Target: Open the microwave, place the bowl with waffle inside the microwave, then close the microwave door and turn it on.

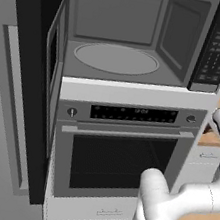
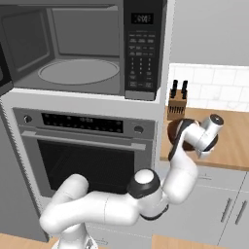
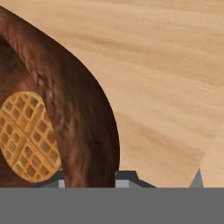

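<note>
Both base views look forward from behind the arm, left and right, and share the open microwave (image 1: 129, 34) above the oven (image 1: 120, 149). The hand view looks steeply down, very close, at the bowl (image 3: 83, 118) on the worktop (image 3: 166, 74).

The arm (image 2: 104, 209) is built of fat, rounded glossy white segments, swollen at the elbows like bent pipe. A dark cap with a pale grey disc (image 2: 144, 181) sits on one joint, and black bands ring the joints nearer the fingers. The wrist (image 2: 204, 135) is a white cylinder with a pale grey end face. The finger tips (image 3: 126, 176) are small, dark grey and angular.
</note>
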